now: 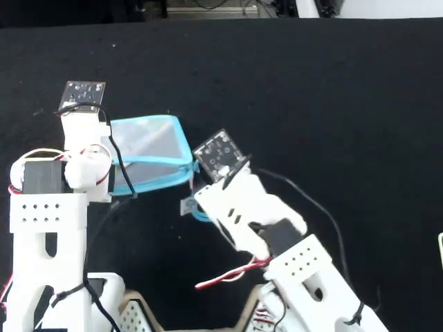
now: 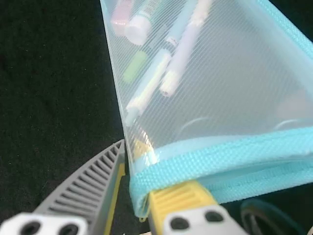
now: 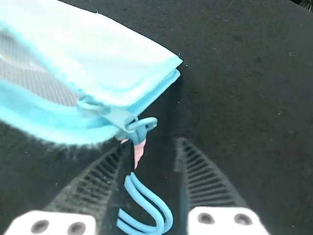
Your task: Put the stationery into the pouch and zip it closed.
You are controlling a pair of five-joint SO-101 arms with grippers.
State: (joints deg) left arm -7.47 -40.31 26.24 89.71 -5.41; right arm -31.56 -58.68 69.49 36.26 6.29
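The translucent blue-edged pouch (image 1: pixel 149 149) is held up above the black table with several pens and markers (image 2: pixel 146 88) inside it. My left gripper (image 2: pixel 132 152) is shut on the pouch's corner (image 2: pixel 139 188), which is pinched between the grey finger (image 2: pixel 93 188) and the yellow pad (image 2: pixel 178 198). At the pouch's other end the zipper slider (image 3: pixel 131 125) sits at the corner, and its blue cord loop (image 3: pixel 146 210) hangs off it. My right gripper (image 3: pixel 152 144) is open, with the cord lying between its fingers (image 3: pixel 205 178) and touching neither.
The black cloth (image 1: pixel 311 90) stretches wide beyond and to the right of the pouch. The two arm bases (image 1: pixel 187 311) stand close together at the near edge. A pale object (image 1: pixel 440 249) peeks in at the right border.
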